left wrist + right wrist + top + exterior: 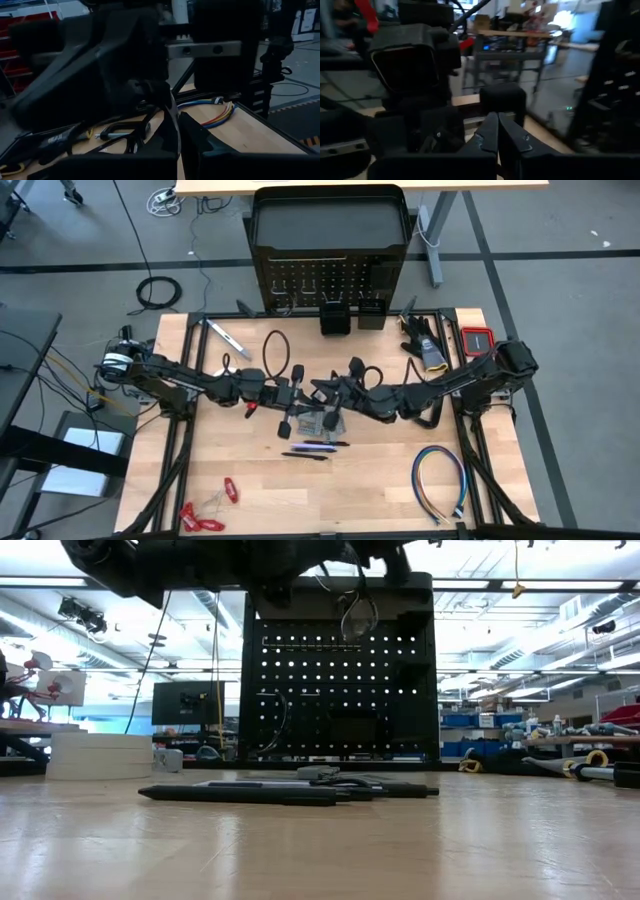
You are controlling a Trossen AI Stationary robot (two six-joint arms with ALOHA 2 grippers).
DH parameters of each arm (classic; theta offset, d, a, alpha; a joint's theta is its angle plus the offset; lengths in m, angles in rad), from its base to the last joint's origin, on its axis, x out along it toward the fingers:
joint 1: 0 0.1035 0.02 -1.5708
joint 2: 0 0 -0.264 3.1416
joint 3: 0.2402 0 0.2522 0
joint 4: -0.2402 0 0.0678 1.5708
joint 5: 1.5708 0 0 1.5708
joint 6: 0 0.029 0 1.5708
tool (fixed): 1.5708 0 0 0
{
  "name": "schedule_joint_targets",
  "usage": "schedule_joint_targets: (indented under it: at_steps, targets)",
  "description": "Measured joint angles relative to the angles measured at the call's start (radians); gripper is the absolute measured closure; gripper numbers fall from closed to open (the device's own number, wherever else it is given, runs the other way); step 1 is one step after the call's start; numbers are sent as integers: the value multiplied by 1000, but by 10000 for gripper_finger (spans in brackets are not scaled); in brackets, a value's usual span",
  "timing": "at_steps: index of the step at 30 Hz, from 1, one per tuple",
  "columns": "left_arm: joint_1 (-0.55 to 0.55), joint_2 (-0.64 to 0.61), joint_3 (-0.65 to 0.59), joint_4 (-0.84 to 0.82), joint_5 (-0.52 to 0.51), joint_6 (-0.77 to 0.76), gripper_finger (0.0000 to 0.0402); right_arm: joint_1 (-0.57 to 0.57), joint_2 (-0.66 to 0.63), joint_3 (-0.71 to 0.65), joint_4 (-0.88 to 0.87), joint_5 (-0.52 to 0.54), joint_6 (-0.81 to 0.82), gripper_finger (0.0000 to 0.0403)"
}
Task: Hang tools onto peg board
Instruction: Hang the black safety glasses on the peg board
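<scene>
Dark pens (290,793) are seen nearest, lying flat mid-table.
Both the left gripper (297,393) and the right gripper (330,390) are pressed together, empty, high above the table just behind the pens (312,448), whose long axis runs across the table; the peg board (328,280) stands behind.

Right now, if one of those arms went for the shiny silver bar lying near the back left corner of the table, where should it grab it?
Probably at the middle of the silver bar, coming straight down from above. It lies flat on the table, slanted, with clear wood on both long sides, so the fingers could straddle its narrow width. The left gripper, now shut, is nearer.
</scene>
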Motion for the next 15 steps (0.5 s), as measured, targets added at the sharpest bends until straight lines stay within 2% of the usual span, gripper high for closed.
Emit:
schedule_joint_targets:
  at_steps: [8, 13, 15]
  targets:
    - [0, 1, -1, -1, 3, 3, 399, -63, -1, 1, -28, -196, 146, 394]
    - [-1, 1, -1, -1, -34, 23, 399, -66, -1, 2, -37, -193, 148, 394]
    - [-1, 2, -1, -2, -55, 23, 399, -47, -9, 2, -45, -133, 124, 394]
